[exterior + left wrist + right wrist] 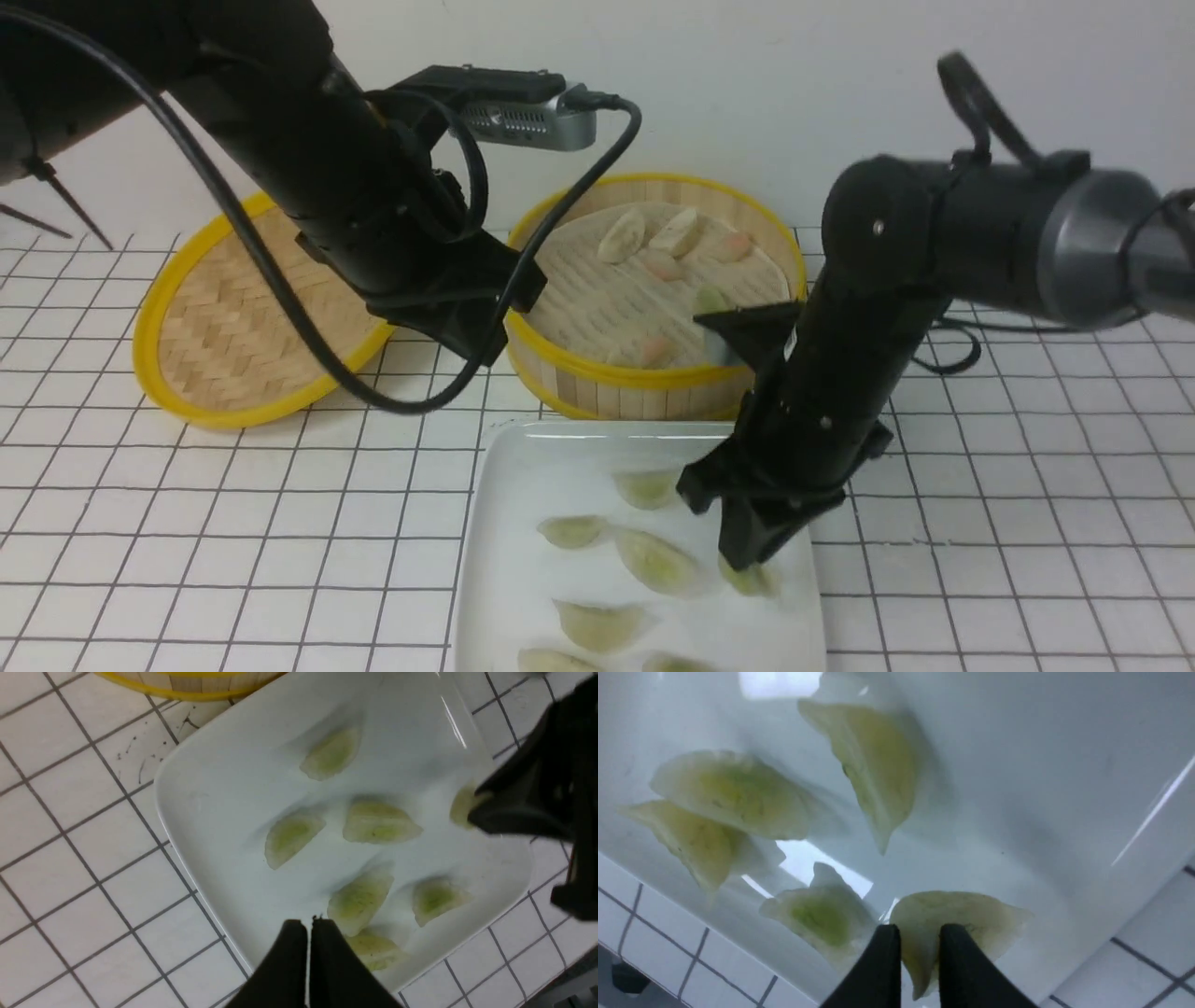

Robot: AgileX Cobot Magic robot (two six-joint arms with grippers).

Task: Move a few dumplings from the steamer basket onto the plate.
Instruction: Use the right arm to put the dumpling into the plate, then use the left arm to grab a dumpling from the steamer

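A pale-green translucent crescent dumpling (957, 919) sits at the right pincer's (920, 940) slightly parted tips, over the glossy white rectangular plate's (805, 597) three o'clock side. Placing looks in hand; next, widen and lift clear. The left pincer (310, 926) is closed.

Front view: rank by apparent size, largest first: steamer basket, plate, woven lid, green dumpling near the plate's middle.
1. plate, though the frame cuts off its near part
2. steamer basket
3. woven lid, partly hidden
4. dumpling near the plate's middle
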